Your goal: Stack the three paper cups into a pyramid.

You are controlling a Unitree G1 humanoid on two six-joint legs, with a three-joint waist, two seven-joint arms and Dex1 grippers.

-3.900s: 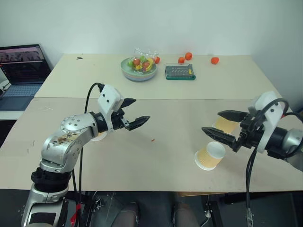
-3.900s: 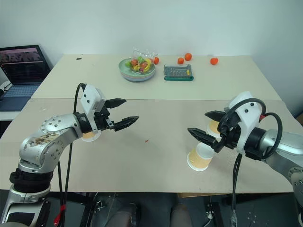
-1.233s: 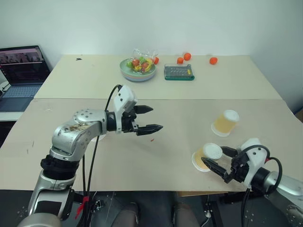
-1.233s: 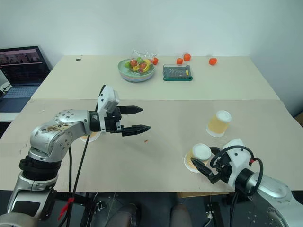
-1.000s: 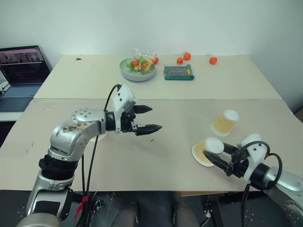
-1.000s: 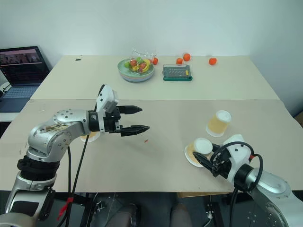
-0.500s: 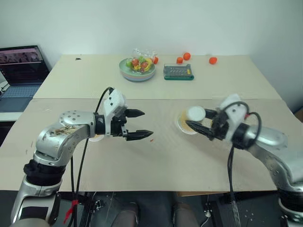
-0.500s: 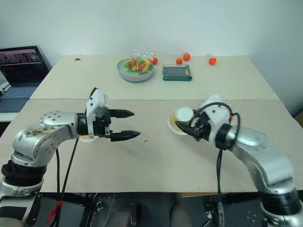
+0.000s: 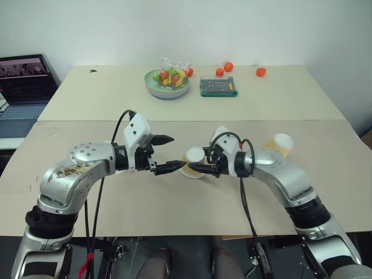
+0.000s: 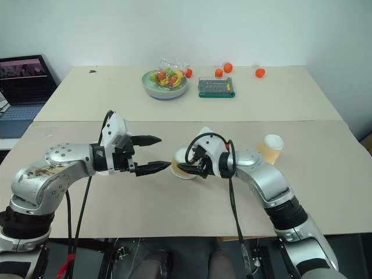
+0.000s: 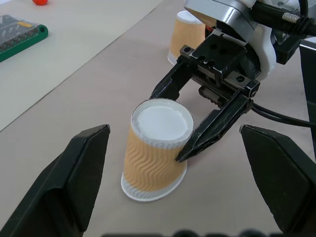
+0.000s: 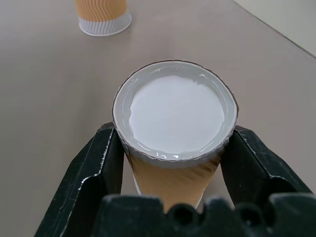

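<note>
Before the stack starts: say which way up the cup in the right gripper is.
Upside down: the held paper cup shows its closed white base on top, its wider rim down toward the table.

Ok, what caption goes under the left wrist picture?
Right gripper clamps an upside-down cup between the open left fingers.

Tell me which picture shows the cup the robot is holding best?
The right wrist view: the held cup sits close up, upside down, between the right gripper's fingers. The left wrist view shows its wavy side and the grip; the eye views show it small on the table.
</note>
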